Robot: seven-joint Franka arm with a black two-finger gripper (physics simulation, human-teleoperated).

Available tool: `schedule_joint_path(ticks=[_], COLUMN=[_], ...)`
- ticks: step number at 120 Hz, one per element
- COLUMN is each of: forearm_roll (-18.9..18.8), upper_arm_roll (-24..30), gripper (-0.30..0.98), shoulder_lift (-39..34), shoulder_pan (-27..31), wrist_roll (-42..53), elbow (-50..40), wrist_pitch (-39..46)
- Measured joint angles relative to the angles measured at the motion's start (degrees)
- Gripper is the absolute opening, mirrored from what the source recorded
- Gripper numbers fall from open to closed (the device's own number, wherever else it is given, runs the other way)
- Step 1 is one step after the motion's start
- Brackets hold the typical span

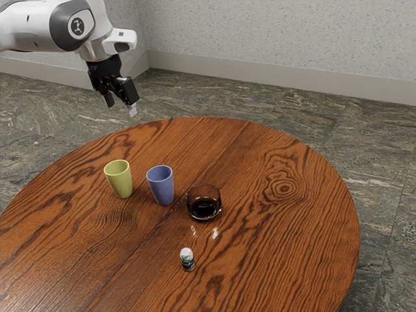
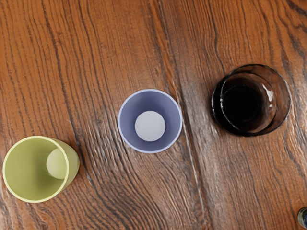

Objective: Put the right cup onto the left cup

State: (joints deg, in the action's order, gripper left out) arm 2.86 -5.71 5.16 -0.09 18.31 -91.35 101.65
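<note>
High over the table's far side, my gripper hangs with its two fingers apart and nothing between them. A green cup and a blue cup stand upright on the wood below it, side by side with a small gap. Seen from above in the wrist view, the blue cup is an open, empty round near the middle. The green cup, also empty, lies off to one side of it.
A dark glass bowl stands close to the blue cup, on the side away from the green one. A small white-capped bottle is nearer the exterior camera on the round wooden table.
</note>
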Motion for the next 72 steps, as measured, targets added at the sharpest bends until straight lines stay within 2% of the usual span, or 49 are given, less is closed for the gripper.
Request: schedule_joint_path(ticks=[29, 72], forearm_roll=[0.0, 0.5], upper_arm_roll=[0.0, 4.0], gripper=[0.69, 0.69], shoulder_lift=[1.0, 10.1], shoulder_pan=[0.0, -0.5], wrist_roll=[-0.3, -1.9], elbow=[0.0, 0.7], wrist_pitch=[0.3, 2.3])
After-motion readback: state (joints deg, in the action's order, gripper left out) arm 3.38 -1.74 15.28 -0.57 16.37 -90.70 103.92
